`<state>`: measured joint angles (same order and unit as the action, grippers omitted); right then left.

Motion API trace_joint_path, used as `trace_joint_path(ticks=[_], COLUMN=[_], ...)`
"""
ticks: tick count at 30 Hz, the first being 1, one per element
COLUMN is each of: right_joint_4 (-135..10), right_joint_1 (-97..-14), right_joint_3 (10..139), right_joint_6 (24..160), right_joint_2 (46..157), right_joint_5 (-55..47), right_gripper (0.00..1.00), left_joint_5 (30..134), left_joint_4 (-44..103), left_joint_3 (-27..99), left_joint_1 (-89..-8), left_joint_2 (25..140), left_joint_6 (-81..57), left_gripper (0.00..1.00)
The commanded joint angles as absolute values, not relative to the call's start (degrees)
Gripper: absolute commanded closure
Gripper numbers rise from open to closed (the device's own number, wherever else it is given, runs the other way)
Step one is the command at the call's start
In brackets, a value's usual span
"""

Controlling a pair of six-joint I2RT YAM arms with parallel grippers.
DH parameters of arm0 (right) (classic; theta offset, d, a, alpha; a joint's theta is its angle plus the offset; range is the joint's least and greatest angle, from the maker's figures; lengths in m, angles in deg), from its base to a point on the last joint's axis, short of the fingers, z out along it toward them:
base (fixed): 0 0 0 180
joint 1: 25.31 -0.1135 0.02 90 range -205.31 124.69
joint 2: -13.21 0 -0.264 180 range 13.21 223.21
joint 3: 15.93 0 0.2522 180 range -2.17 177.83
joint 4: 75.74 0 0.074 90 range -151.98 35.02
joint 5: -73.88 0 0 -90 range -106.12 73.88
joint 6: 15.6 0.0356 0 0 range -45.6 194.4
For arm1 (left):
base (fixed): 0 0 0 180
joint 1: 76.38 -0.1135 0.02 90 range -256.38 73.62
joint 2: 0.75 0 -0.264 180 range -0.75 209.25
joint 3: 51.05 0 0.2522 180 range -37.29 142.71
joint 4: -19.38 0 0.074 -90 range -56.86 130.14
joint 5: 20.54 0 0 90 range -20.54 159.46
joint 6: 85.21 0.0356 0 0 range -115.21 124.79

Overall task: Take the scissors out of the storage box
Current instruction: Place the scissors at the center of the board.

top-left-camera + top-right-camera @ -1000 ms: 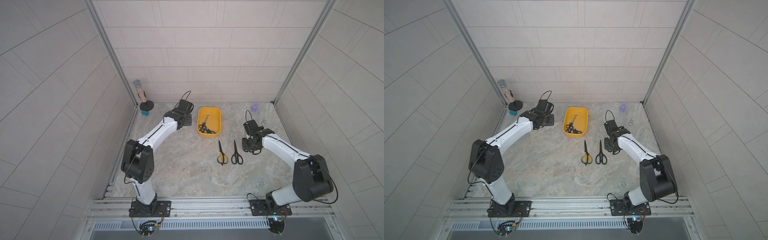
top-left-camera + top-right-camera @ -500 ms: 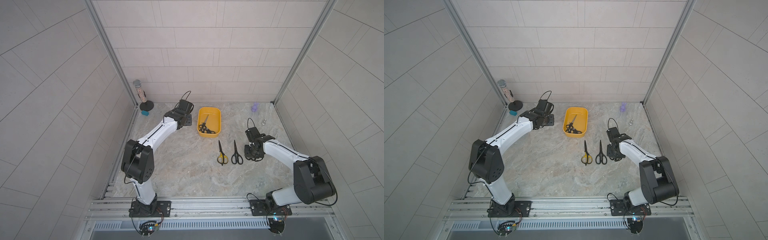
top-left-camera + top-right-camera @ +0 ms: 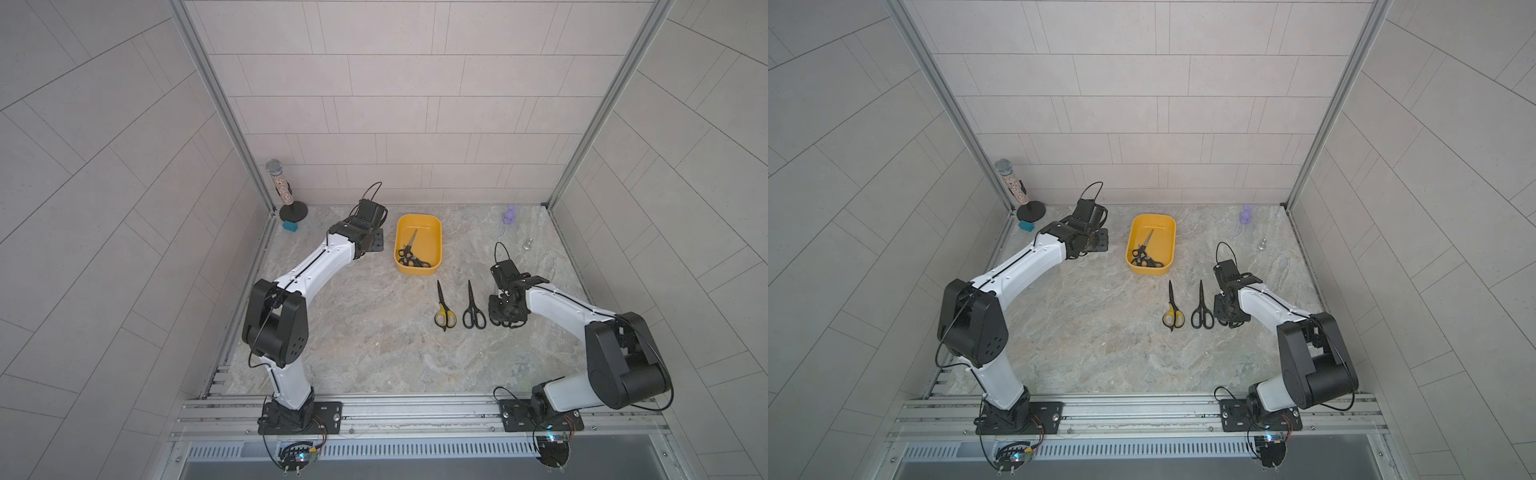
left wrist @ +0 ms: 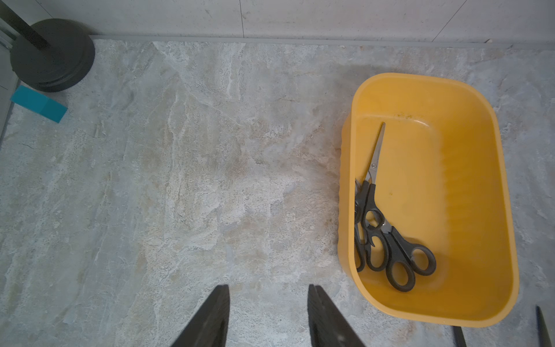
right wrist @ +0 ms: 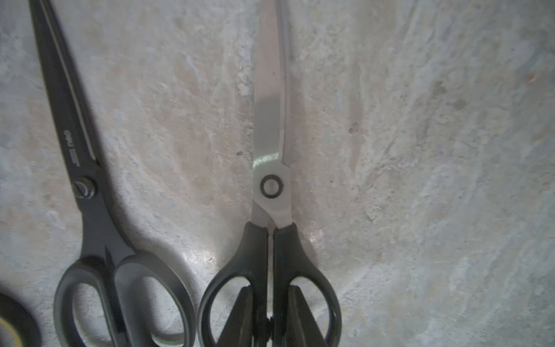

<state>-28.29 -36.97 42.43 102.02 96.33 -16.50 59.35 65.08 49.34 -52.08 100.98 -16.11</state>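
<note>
Gray tiled walls [image 3: 395, 104] stood on three sides, with metal posts [image 3: 224, 108] in the back corners. The floor [image 3: 374, 353] looked like pale marbled stone, and a metal rail [image 3: 415, 411] ran along the front. Soft, even light filled it.

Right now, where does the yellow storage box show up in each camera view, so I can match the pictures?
In a top view: storage box sits mid-picture, on the back half of the table.
In a top view: same spot, slightly further left in the picture.
Left wrist: it fills the right side, with scissors inside.
Right wrist: not in it.
Shared landmark: teal block, seen in all but the right wrist view.
</note>
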Motion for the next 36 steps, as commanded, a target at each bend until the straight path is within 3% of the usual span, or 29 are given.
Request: trace_joint_path(ticks=[1, 17, 21, 26, 31, 36], right_joint_4=[-28.58, -27.61, -27.72, -27.32, -24.92, -21.25], right_joint_1=[-36.82, -36.75, -36.74, -36.75, -36.74, -37.0], right_joint_3=[42.31, 41.19, 41.12, 41.68, 44.71, 51.28], right_joint_6=[101.98, 103.22, 103.39, 103.15, 102.6, 100.7], right_joint_2=[97.36, 99.18, 99.08, 98.89, 95.31, 93.83], right_joint_5=[-16.32, -15.6, -15.89, -16.12, -18.04, -17.78], right_gripper=[1.0, 1.0, 0.86, 0.8, 0.65, 0.59], left_joint_5=[59.18, 58.92, 58.91, 58.85, 58.66, 58.68], left_joint_4=[65.39, 65.74, 65.58, 65.58, 65.83, 66.01], left_joint_3=[49.5, 50.25, 50.15, 50.16, 50.49, 50.77], left_joint_1=[-51.8, -51.82, -51.84, -51.94, -51.89, -51.93], left_joint_2=[99.89, 99.78, 99.74, 99.62, 99.55, 99.44], left_joint_6=[-15.42, -15.02, -15.11, -15.01, -14.9, -14.92], left_gripper=[0.51, 0.51, 0.51, 0.51, 0.51, 0.51])
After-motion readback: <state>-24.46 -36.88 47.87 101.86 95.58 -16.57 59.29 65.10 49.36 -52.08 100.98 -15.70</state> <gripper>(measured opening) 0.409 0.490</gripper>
